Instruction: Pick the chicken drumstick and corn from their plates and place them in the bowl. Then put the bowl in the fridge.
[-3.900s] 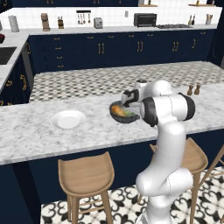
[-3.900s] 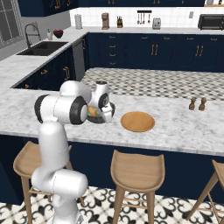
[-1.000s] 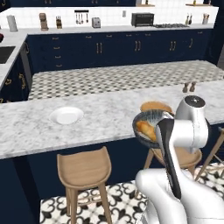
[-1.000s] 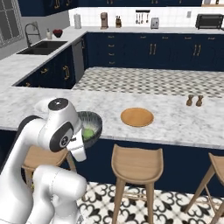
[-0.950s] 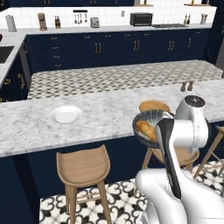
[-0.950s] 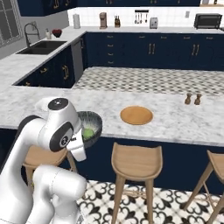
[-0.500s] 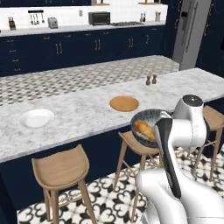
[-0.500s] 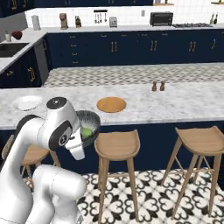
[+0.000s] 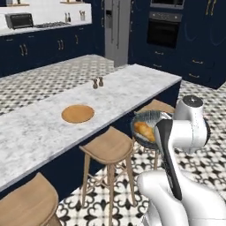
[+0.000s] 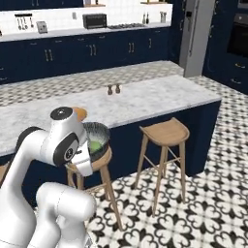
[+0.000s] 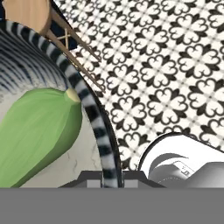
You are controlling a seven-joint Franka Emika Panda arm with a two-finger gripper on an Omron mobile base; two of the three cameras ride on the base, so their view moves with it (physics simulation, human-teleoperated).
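While your end effector [image 11: 105, 177] stays clamped on the stiff, loaded bowl's [image 9: 148, 126] rim at frame centre, keep it level.

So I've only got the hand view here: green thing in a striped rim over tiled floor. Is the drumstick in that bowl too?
Observer: Yes. In the left base view a golden-brown chicken drumstick lies inside the bowl, which the arm carries off the counter, above a wooden stool.
Operator: And the corn?
Observer: The right base view shows the corn as a green piece low in the bowl, beside the arm's white wrist.
Operator: Any plate left on the counter?
Observer: The orange-brown plate lies bare on the marble counter, near two small shakers.
Operator: Fridge in sight?
Observer: Yes, the grey fridge stands at the far end, one door ajar.
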